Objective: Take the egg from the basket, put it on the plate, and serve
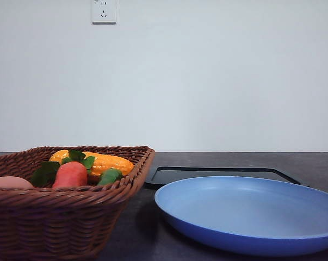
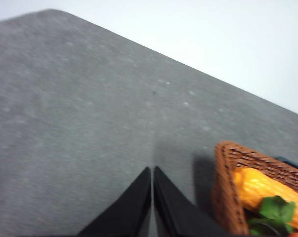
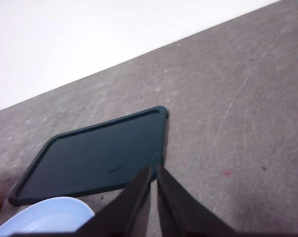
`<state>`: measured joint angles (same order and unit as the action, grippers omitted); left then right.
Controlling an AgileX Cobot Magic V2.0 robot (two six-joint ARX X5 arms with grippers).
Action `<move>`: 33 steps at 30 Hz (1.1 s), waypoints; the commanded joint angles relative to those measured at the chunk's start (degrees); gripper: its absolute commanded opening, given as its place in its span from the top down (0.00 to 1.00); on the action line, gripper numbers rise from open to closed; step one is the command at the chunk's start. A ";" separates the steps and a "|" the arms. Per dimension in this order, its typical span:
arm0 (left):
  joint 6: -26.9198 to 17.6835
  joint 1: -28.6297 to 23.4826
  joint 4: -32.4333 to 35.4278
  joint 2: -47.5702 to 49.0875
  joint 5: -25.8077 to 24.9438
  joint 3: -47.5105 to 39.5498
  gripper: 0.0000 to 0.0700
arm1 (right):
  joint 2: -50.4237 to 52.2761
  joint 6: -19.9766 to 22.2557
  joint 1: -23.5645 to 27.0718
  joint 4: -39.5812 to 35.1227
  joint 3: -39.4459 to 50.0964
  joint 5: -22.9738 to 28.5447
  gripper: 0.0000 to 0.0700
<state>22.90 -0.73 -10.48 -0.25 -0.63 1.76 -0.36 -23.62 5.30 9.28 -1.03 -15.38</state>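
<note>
At lower left of the front view, we see the egg [image 1: 10, 182] lying in the basket [image 1: 71, 220], the plate [image 1: 251, 215] at lower right. Left wrist: our left tool [image 2: 152, 174] is closed above bare desk [image 2: 79, 123]. Right wrist: our right tool [image 3: 154, 174] is closed near the black tray [image 3: 94, 158].

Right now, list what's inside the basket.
In the basket: an egg, a red-orange vegetable with green leaves, and corn. The rim hides whatever lies lower.

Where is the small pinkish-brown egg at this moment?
In the front view, the small pinkish-brown egg lies inside the brown woven wicker basket on the left, beside the red-orange vegetable.
</note>
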 commanded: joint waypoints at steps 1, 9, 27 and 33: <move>1.63 -0.11 -0.76 -0.05 -2.05 -1.24 1.00 | 0.11 -1.90 0.09 0.76 -0.83 -0.26 1.00; 1.61 -0.11 -6.37 -5.44 -4.12 6.42 1.00 | -4.21 -1.26 0.13 5.72 -7.59 1.40 1.00; -7.05 2.06 -12.20 -40.22 -21.57 32.20 1.00 | -38.42 9.20 0.09 17.73 -32.30 -12.96 1.00; -10.87 6.84 -20.85 -50.19 -26.44 38.08 1.00 | -47.63 12.65 0.07 25.80 -35.46 -19.04 1.00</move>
<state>14.15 5.62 -30.83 -49.19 -26.12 38.72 -46.91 -13.23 5.30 34.34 -35.73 -33.87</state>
